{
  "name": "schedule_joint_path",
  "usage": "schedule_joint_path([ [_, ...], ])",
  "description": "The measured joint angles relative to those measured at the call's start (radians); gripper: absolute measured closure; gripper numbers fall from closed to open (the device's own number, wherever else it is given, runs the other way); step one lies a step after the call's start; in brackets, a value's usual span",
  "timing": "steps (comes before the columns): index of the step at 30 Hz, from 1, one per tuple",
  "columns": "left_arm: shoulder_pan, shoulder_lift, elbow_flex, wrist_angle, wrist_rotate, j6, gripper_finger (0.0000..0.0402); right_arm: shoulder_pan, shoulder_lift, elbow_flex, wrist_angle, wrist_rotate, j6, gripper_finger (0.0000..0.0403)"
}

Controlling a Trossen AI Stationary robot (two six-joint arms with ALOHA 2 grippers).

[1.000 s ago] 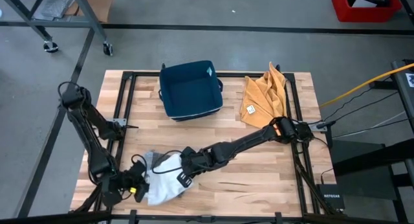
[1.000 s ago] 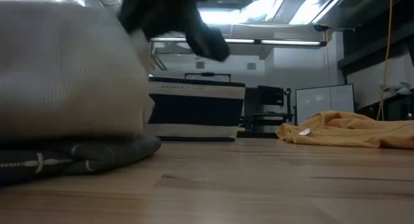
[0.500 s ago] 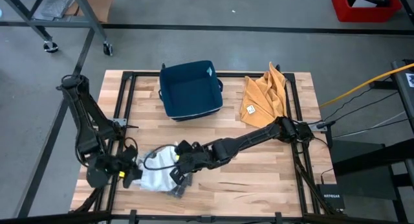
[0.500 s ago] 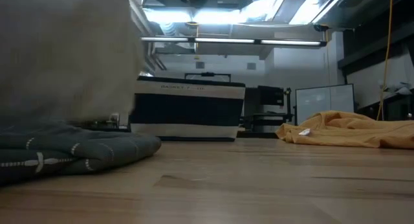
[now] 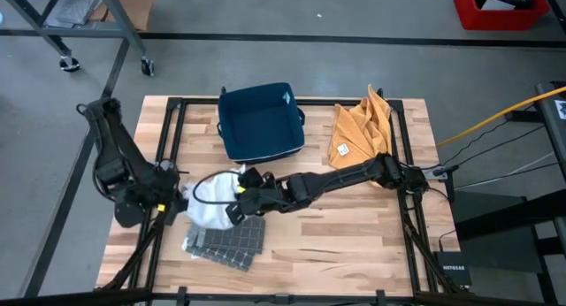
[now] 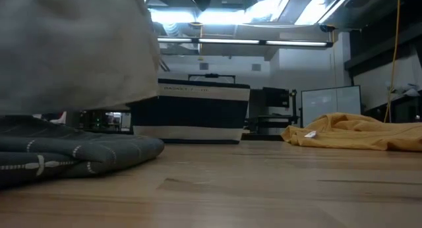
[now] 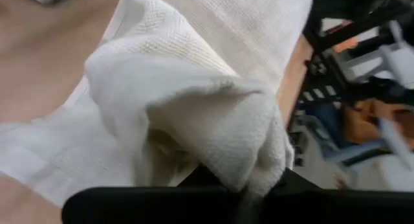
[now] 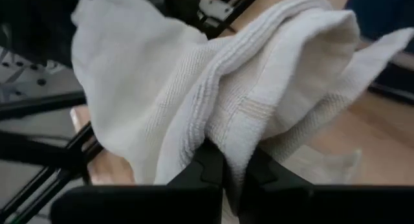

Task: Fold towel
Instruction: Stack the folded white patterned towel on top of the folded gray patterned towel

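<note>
white towel [image 5: 210,204] bunched (no clear long axis), pinched between left gripper [image 5: 173,202], right gripper [image 5: 237,207]

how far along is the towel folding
Early. Done: both tools have pinched the white towel, left tool and right tool, lifting it off the grey checked cloth. In hand: the towel hangs bunched between them. Left: spreading it flat and folding it.

A white waffle-weave towel [image 5: 210,210] hangs bunched and lifted off the table near its front left corner, its folds gathered into thick creases [image 8: 259,88]. Its lower edge hangs just above a grey grid-patterned cloth [image 5: 226,242].
</note>
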Motion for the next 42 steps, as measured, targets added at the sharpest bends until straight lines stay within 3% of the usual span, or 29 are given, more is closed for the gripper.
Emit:
schedule_joint_path([
  [14,0.096,0.025,-0.012,-0.042,0.032,0.180,0.0400,0.052,0.002,-0.028,-0.060,0.125,0.128,0.0390],
  [22,0.081,0.128,-0.023,-0.021,0.131,0.174,0.0400,0.115,0.005,-0.115,-0.013,0.183,0.247,0.0390],
  [30,0.037,0.248,-0.024,0.089,0.210,0.163,0.0400,0.167,0.004,-0.239,0.192,0.176,0.325,0.0389],
  [36,-0.002,0.333,-0.024,0.135,0.283,0.097,0.0400,0.220,0.004,-0.333,0.316,0.173,0.418,0.0387],
  [42,-0.034,0.400,-0.024,0.145,0.348,-0.010,0.0385,0.261,0.004,-0.366,0.331,0.172,0.491,0.0387],
])
